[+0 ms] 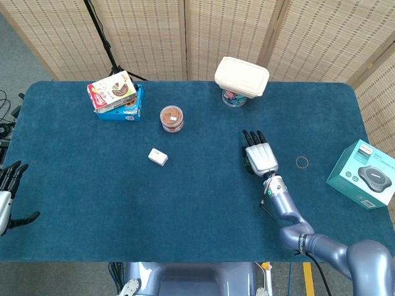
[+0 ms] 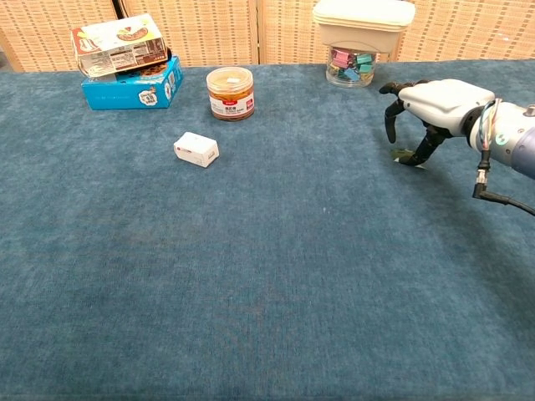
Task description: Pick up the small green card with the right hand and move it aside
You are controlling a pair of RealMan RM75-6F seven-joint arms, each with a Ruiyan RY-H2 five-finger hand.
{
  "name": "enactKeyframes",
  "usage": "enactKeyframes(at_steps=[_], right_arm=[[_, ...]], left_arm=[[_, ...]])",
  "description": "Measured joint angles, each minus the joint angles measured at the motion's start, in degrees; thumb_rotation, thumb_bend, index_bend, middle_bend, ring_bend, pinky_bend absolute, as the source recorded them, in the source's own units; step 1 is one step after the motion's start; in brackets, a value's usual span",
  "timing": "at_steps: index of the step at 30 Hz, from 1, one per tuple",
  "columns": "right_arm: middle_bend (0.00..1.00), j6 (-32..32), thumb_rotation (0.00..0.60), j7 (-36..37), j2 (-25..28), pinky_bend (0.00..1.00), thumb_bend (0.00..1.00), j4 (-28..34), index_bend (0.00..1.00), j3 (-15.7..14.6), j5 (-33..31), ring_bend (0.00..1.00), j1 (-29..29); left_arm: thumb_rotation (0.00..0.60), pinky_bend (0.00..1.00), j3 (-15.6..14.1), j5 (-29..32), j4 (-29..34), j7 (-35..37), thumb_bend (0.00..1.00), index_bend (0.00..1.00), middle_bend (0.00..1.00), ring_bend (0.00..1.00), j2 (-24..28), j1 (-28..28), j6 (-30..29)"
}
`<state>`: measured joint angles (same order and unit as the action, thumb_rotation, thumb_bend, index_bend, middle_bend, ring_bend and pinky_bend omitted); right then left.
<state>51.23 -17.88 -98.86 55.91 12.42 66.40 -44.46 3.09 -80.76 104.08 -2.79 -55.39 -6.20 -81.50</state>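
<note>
The small green card (image 2: 403,155) lies on the blue table cloth at the right. In the head view only a green sliver of the card (image 1: 245,164) shows at the left edge of my right hand (image 1: 260,155). My right hand (image 2: 433,104) arches over it, palm down, fingers curled downward and apart. Its thumb tip touches the card's right end, and the other fingers hang clear of it. I cannot see the card lifted off the cloth. My left hand (image 1: 7,198) hovers over the table's left edge, fingers spread and holding nothing.
A small white box (image 2: 196,149), an orange-lidded jar (image 2: 230,93) and a blue box with a snack pack on top (image 2: 127,60) stand to the left. A lidded tub of clips (image 2: 362,39) is just behind my right hand. A thin ring (image 1: 302,162) and a teal box (image 1: 365,174) lie to its right.
</note>
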Motion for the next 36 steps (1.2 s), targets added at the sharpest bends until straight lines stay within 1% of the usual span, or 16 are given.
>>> enactKeyframes(at_steps=[7,17,28,36], right_arm=[[0.0,-0.6,0.6,-0.6,0.1,0.0,0.33,0.2,0.46,-0.1,-0.4,0.0,0.0],[0.0,-0.9,0.6,-1.1,-0.1,0.0,0.34,0.1,0.5,-0.2,-0.5,0.0,-0.1],[0.0,-1.3,0.6,-0.9,-0.4,0.0,0.42,-0.3,0.5,-0.2,-0.6,0.0,-0.1],[0.0,-1.6,0.6,-0.9,-0.5,0.0,0.42,-0.2,0.5,-0.4,-0.6,0.0,-0.1]], left_arm=[[0.6,0.0,0.0,0.0,0.0,0.2,0.0,0.0,0.0,0.0,0.1,0.0,0.0],[0.6,0.0,-0.2,-0.4,0.0,0.5,0.0,0.0,0.0,0.0,0.2,0.0,0.0],[0.6,0.0,-0.1,-0.3,0.0,0.3,0.0,0.0,0.0,0.0,0.1,0.0,0.1],[0.6,0.0,-0.1,-0.3,0.0,0.4,0.0,0.0,0.0,0.0,0.2,0.0,0.1]])
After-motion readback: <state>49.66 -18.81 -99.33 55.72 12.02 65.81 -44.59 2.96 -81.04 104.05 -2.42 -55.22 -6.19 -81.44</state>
